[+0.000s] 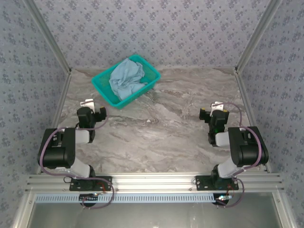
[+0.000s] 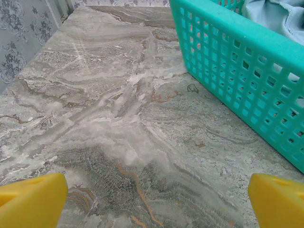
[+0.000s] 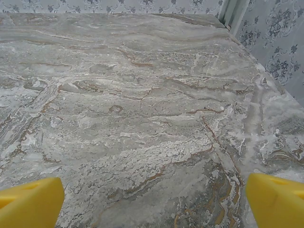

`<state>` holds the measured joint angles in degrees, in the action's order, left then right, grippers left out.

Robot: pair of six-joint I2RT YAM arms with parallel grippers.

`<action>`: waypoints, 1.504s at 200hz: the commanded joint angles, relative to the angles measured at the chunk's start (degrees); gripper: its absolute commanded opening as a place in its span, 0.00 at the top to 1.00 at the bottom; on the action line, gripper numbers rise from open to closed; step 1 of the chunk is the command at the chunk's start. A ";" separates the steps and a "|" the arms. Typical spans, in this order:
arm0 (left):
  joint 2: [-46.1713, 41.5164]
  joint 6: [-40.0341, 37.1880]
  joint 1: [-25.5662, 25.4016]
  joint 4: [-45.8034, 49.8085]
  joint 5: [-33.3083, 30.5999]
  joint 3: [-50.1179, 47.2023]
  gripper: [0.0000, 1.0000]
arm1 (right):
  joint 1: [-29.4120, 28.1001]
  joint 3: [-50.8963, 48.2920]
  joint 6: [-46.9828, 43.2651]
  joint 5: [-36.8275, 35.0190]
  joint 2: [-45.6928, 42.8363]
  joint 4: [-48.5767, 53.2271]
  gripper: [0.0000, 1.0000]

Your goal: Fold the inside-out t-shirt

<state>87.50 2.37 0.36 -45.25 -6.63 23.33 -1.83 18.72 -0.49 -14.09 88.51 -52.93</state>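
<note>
With left gripper [image 1: 92,109] and right gripper [image 1: 216,110] wide and empty, we judged it best to pinch the t-shirt [image 1: 126,78] high and lift it clear of the basket [image 1: 104,93].

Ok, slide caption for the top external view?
Light blue t-shirt crumpled in teal basket, far left of marble table; left arm and right arm nearer, jaws open.

T-shirt [image 1: 126,76] lower folds hidden behind basket [image 1: 104,94] wall, basket cropped by left wrist view's right edge, left fingertips [image 2: 28,202] and right fingertips [image 3: 275,202] cut at bottom edges
</note>
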 commanded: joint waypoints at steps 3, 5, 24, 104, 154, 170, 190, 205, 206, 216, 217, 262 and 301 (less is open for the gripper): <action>0.30 -0.66 -0.12 -2.10 1.03 0.02 0.02 | 0.34 1.06 0.36 -0.51 0.21 -0.25 0.00; 0.30 -0.69 -0.10 -2.05 1.01 0.04 0.02 | 0.35 1.10 0.33 -0.46 0.18 -0.25 0.00; 0.30 -0.66 -0.10 -2.03 1.06 0.05 0.02 | 0.33 1.09 0.32 -0.42 0.17 -0.16 0.00; 0.34 -0.63 -0.10 -2.03 1.05 0.05 0.02 | 0.64 1.18 0.74 -0.33 0.15 0.28 0.00; -0.03 0.36 -0.16 -1.86 -1.67 0.17 0.02 | 0.66 0.95 0.68 -0.54 0.00 -0.17 0.00; -6.18 4.92 0.22 4.53 -11.82 0.66 0.02 | -0.37 0.30 1.38 -1.85 -2.64 0.36 0.00; -18.48 12.26 3.87 19.49 -17.65 1.99 0.02 | -1.49 0.98 -0.21 -8.14 -9.61 7.27 0.00; -26.32 18.21 6.89 25.63 -16.44 1.50 0.02 | -1.36 1.83 5.38 -12.08 -17.28 14.32 0.00; -26.72 18.51 7.00 25.91 -16.20 1.48 0.02 | -1.30 1.84 5.79 -12.27 -17.74 14.37 0.00; -30.21 20.24 7.50 28.06 -13.66 1.53 0.02 | -0.52 1.84 8.10 -10.93 -22.57 16.31 0.00; -30.56 20.36 7.48 28.18 -13.05 1.54 0.02 | -0.45 1.97 8.51 -10.59 -23.06 17.09 0.00; -20.04 14.72 -4.47 33.49 8.74 18.28 0.04 | -18.96 20.44 6.19 -6.46 -17.54 39.89 0.00; 4.07 9.83 -11.62 48.58 10.36 42.09 0.04 | -25.31 27.30 8.23 4.72 -7.28 37.84 0.00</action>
<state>81.91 15.70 -10.44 -8.97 -0.91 55.24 -26.09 43.86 6.52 -15.20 77.62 -20.10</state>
